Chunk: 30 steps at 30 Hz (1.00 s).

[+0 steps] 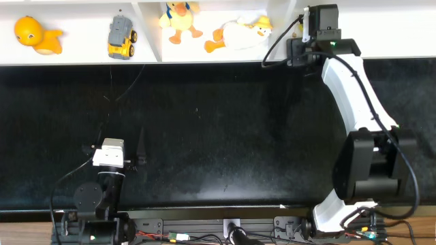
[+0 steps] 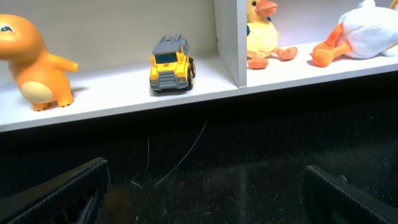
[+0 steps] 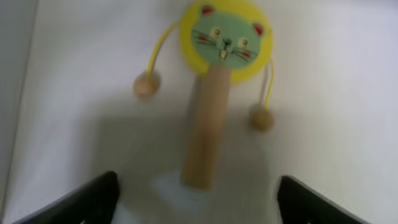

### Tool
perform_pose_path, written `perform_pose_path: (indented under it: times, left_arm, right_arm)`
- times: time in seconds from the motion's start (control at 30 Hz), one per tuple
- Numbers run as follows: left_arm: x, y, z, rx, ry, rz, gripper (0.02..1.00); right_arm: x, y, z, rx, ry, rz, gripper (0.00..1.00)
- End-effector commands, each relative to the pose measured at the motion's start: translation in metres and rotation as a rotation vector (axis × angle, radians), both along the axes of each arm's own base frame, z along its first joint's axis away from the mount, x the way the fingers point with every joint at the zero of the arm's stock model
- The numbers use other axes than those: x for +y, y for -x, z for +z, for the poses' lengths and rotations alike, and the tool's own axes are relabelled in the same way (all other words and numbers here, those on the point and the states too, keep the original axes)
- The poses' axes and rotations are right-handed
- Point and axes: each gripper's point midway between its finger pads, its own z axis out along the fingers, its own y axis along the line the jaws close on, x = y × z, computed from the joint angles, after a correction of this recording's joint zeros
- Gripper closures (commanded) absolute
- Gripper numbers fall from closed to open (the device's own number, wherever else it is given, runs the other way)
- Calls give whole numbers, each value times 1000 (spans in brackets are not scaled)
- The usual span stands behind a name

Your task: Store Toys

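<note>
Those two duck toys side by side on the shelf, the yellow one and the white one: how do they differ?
The yellow duck sits upright, while the white duck lies on its side. The yellow duck's body is yellow; the white duck's is white. The white duck looks bulkier than the yellow duck. Both look like soft toys with orange feet, and they share one shelf compartment.

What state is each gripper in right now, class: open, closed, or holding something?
Left gripper: open, empty.
Right gripper: open, holding nothing; the rattle drum lies loose on the white shelf.
</note>
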Motion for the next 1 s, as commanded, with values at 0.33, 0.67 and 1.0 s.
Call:
perform_pose_path:
  times: [0.33, 0.67, 1.0]
  left_arm:
    - [1, 0, 0, -1, 11, 5, 20]
    - [1, 0, 0, -1, 11, 5, 20]
    - [1, 0, 0, -1, 11, 5, 20]
  right_arm:
    - [-26, 94, 29, -33, 75, -56, 7]
    - [-32, 189, 27, 91, 93, -56, 5]
    - [-23, 169, 31, 22, 48, -36, 7]
